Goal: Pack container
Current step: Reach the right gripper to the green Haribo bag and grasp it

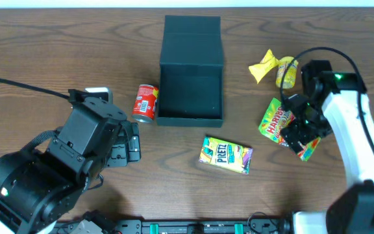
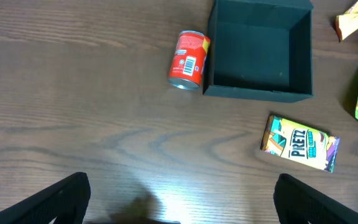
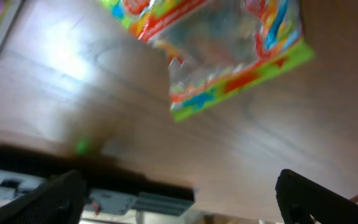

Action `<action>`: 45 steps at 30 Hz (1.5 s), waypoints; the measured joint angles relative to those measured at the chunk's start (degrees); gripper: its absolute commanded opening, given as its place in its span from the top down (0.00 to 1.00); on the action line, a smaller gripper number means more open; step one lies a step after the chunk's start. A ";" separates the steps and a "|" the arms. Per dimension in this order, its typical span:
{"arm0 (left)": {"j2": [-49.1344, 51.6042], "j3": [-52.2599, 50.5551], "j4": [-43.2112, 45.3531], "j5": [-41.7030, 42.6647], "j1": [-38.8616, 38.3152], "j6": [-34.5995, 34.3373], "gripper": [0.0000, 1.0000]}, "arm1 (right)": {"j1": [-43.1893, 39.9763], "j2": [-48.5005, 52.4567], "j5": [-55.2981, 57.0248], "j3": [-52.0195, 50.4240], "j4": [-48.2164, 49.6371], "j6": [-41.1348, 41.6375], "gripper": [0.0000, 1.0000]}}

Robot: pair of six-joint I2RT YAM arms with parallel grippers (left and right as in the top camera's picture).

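**Operator:** Jaw state, both sides?

**Technician:** Left gripper (image 2: 182, 186): spread wide, empty, hovering over bare table (image 2: 73, 112). Right gripper (image 3: 179, 180): likewise spread, empty, poised just short of the gummy bag (image 3: 229, 50).

**Operator:** Step in hand?

**Technician:** Judged as pickup of the gummy bag by the right arm. Descend squarely, straddle the narrower width, and close on the film near the middle rather than at a corner. Lift clear before travelling, to avoid dragging. Expect a limp, sagging load, so carry it slowly.

**Operator:** Destination?

**Technician:** The container (image 1: 190, 97), mid-table, to the left of the bag. Open, with the lid flap (image 1: 192, 36) standing back at the far side. Release above the floor of the box, away from the walls.

**Operator:** Obstacles, near to far?

**Technician:** Nearest, the Pretz box (image 1: 226, 155), lying flat, apart from the container's near wall. Further out, the red can (image 1: 145, 103) on its side, just beside the container's left wall; touching or not, cannot tell. Farthest, a yellow packet (image 1: 265, 65) beyond the bag.

**Operator:** View differences?

**Technician:** Overhead only: both arms, the lid flap, the right gripper's place over the bag. Left wrist and overhead both: the can's barcode, and the container floor seen bare. Right wrist only: a blurred close view of the bag's clear window and green edge, with no container in sight.
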 measured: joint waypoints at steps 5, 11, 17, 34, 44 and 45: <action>0.00 0.00 0.00 0.00 0.00 0.00 0.05 | -1.51 4.61 0.61 0.04 1.53 -1.51 0.03; 0.00 0.00 0.00 0.00 0.00 0.00 0.05 | -2.64 8.24 0.92 0.04 5.86 -4.81 0.04; 0.00 0.00 -0.02 0.00 0.00 0.00 0.05 | -2.89 11.58 -0.24 0.04 10.78 -9.49 0.03; 0.00 0.00 -0.02 0.00 0.00 0.00 0.05 | -2.89 14.21 -2.95 0.04 18.84 -23.71 0.01; 0.00 0.00 0.00 0.00 0.00 0.00 0.05 | -2.89 19.02 -3.52 0.07 20.15 -26.14 0.01; 0.00 0.00 -0.02 0.00 0.00 0.00 0.05 | -2.89 19.58 -3.65 0.04 20.17 -26.18 0.01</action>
